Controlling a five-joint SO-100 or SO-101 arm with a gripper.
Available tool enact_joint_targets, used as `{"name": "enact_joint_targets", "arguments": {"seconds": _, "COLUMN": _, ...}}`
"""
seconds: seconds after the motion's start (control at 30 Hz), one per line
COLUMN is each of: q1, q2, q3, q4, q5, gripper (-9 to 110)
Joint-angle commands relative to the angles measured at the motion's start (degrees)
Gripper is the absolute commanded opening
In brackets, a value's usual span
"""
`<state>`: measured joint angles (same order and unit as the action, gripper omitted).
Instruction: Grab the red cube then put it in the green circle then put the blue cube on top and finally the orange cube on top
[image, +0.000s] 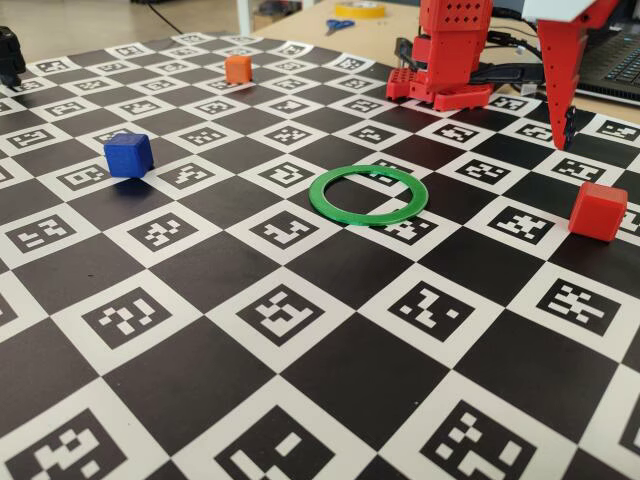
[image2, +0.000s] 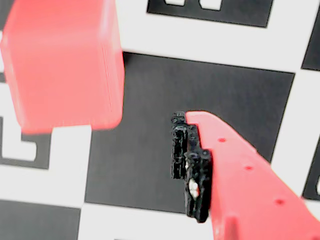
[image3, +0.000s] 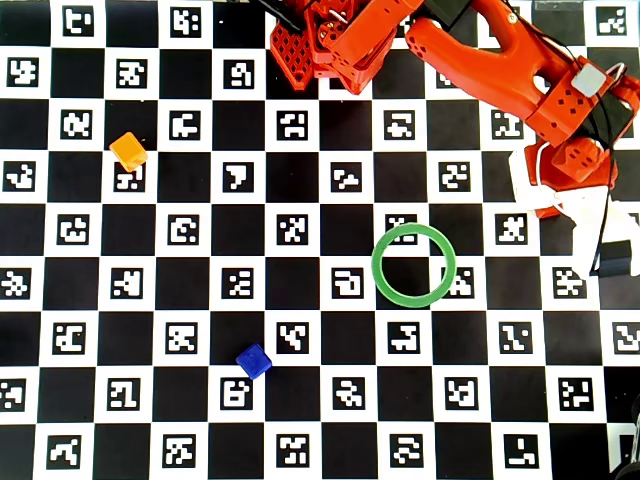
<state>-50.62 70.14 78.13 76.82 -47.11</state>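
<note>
**Red cube approach: gripper beside, not around, its target**

Item: red cube (image: 598, 211). Location: right edge of the checkered board (image: 330, 370) in the fixed view, resting on the surface, not held. Hidden in the overhead view, where the arm (image3: 520, 70) and its cabling cover that side.

Item: gripper (image: 568, 128). Location: just beyond the red cube, tip pointing down close to the board. In the wrist view the cube fills the upper left while one red finger (image2: 235, 170) with black padding is seen at lower right, clear of it. A second finger is not shown; whether the jaws are spread or pressed together cannot be told.

Item: green circle (image: 368, 194). Location: board centre, empty.

Item: blue cube (image: 128, 155). Location: far left. Item: orange cube (image: 238, 69). Location: far end.

Risks, as judged:
- Cube likely to be nudged off the board's right edge if the finger descends onto it.
- A corner pinch likely if closure is made off-centre, twisting the cube loose.
</note>
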Motion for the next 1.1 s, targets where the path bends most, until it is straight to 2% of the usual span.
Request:
{"name": "enact_joint_targets", "arguments": {"seconds": 0.0, "q1": 0.35, "q2": 1.58, "q3": 0.62, "q4": -2.2, "q5": 0.09, "gripper": 39}}
{"name": "enact_joint_targets", "arguments": {"seconds": 0.77, "q1": 0.18, "q2": -1.67, "q3": 8.17, "q4": -11.95, "q5": 1.49, "gripper": 39}}
{"name": "enact_joint_targets", "arguments": {"seconds": 1.07, "q1": -0.18, "q2": -1.85, "q3": 7.82, "q4": -12.39, "q5": 2.9, "gripper": 35}}
